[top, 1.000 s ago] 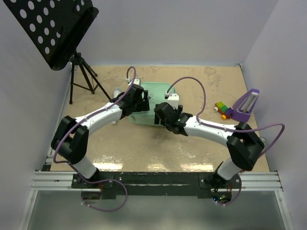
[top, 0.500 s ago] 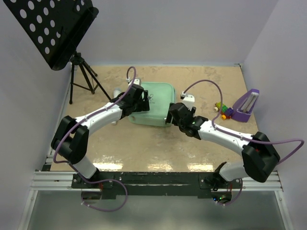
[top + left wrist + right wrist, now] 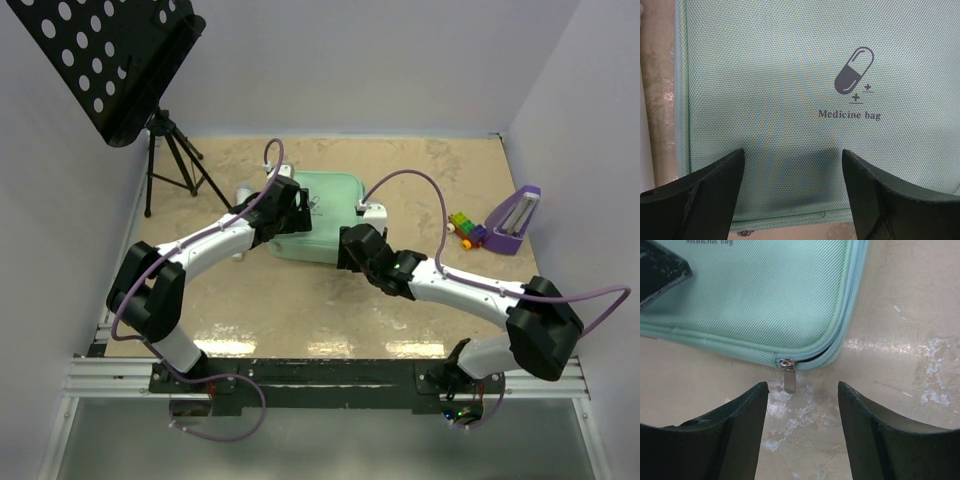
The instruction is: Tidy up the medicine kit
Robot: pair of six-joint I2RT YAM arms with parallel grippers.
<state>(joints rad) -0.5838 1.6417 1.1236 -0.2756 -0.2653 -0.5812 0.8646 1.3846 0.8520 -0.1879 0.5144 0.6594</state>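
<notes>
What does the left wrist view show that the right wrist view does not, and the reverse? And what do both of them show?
Left wrist only: the capsule mark printed on the kit, with the left gripper over it, jaws open.
Right wrist only: the kit's rounded corner and its metal zipper pull, which hangs from the kit's edge just ahead of the right gripper, whose open jaws stand either side of it.
Both: the kit's mint-green woven fabric and part of its edge.
</notes>
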